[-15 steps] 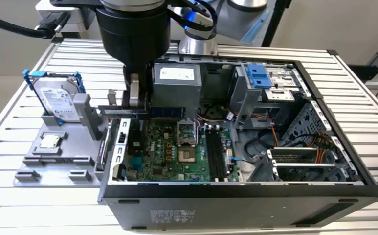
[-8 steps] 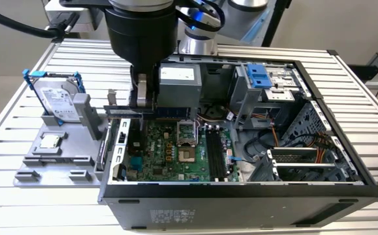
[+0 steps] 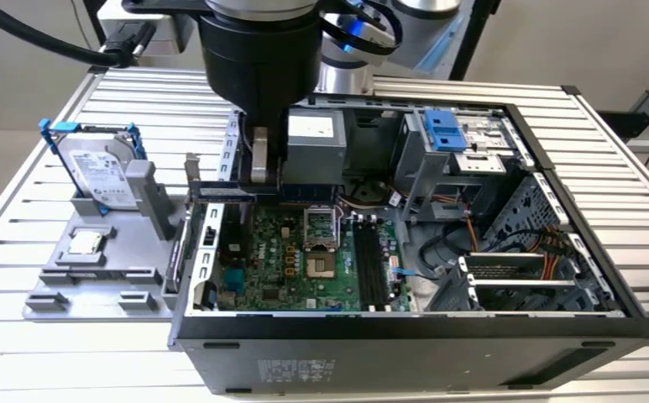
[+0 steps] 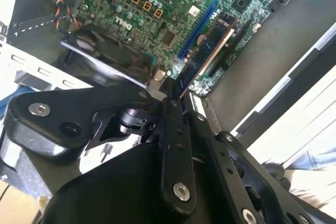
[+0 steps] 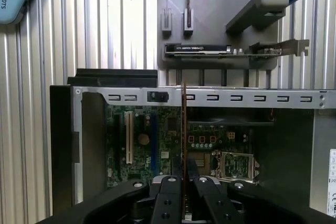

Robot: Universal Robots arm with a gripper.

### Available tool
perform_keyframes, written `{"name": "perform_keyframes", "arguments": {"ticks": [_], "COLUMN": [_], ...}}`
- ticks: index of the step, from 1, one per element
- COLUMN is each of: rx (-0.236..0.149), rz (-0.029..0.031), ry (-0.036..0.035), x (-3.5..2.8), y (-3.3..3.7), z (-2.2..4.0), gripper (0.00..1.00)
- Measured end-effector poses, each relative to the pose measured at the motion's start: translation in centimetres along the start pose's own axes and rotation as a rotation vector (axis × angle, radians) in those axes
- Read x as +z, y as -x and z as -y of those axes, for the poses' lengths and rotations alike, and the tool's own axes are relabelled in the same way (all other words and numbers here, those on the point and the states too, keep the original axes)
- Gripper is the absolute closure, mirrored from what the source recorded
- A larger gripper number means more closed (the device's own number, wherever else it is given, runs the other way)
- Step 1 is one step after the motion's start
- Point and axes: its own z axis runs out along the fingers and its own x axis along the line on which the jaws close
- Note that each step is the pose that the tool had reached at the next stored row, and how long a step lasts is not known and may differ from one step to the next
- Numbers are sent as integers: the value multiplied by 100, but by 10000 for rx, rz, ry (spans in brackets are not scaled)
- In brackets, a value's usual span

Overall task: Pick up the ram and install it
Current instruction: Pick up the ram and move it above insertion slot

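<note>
One stick in hand: the gripper [image 4: 175, 100] is clamped tight on the ram [image 4: 207, 51], pads pinching it near the middle, both ends jutting free. Not seated in any slot.

In the first wrist view the ram [image 5: 184, 129] shows edge-on, a thin line running from the fingers [image 5: 169, 192] up to the case's slotted metal rim [image 5: 247, 98].

Exterior view: the gripper [image 3: 259, 172] hangs just inside the computer case [image 3: 414, 327], near its wall on the exterior view's left. The black memory slots [image 3: 371, 260] lie toward the exterior view's right of it, apart from the gripper, board open above them. A cable bundle [image 3: 447, 248] crowds their far side.

Outside the case wall stands the grey fixture [image 3: 78, 290] with the hard drive [image 3: 100, 172] and CPU chip [image 3: 86, 243], clear of the gripper.

Hard to judge: the ram's height above the board. Its gripped middle is buried between the pads. The arm's wrist [image 3: 259, 59] covers the case's far corner.
</note>
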Motion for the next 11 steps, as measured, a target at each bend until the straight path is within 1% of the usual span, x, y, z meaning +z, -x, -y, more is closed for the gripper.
{"name": "perform_keyframes", "arguments": {"ticks": [11], "rx": [-1], "rz": [-1], "ry": [0], "x": [-1], "y": [2], "z": [132], "gripper": [100]}}
